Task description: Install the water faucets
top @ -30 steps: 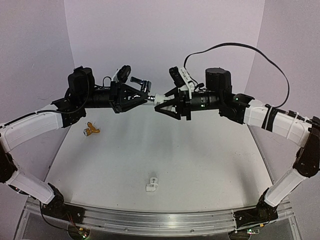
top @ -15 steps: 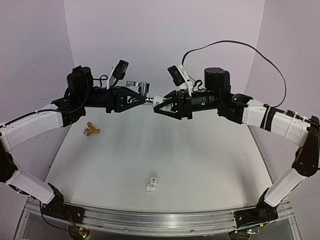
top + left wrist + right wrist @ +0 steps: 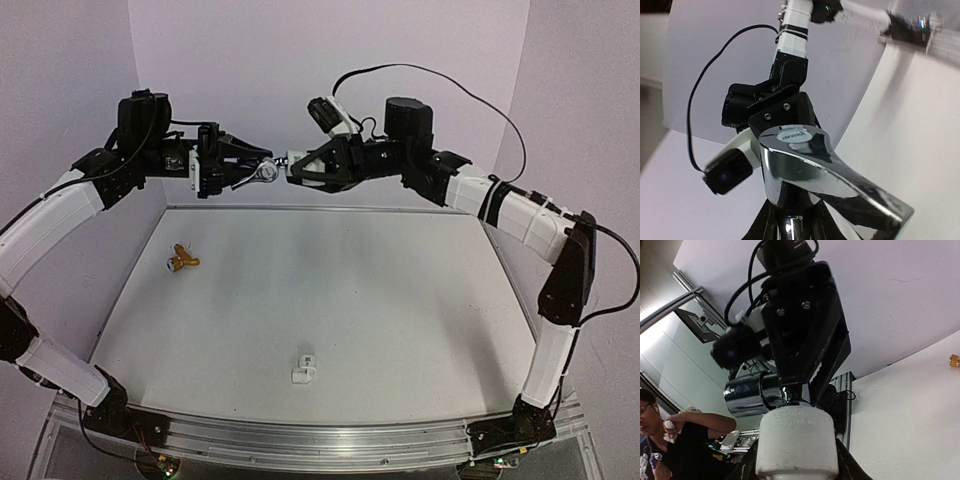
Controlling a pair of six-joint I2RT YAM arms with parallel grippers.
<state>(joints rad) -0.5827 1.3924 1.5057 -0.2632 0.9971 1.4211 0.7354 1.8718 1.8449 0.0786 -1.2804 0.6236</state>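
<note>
Top external | left end effector (image 3: 256,170): silver faucet (image 3: 268,172) | right end effector (image 3: 302,166): fitting (image 3: 296,158)

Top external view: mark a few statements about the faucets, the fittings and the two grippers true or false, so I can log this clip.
1. The silver faucet is held by the left gripper, up in the air. True.
2. The brass faucet is in the right gripper. False: it lies on the table, at its left side; the right gripper holds a white fitting.
3. The silver faucet and the held white fitting meet end to end between the grippers. True.
4. No fitting lies on the table. False: a second white fitting lies near the front edge.
</note>
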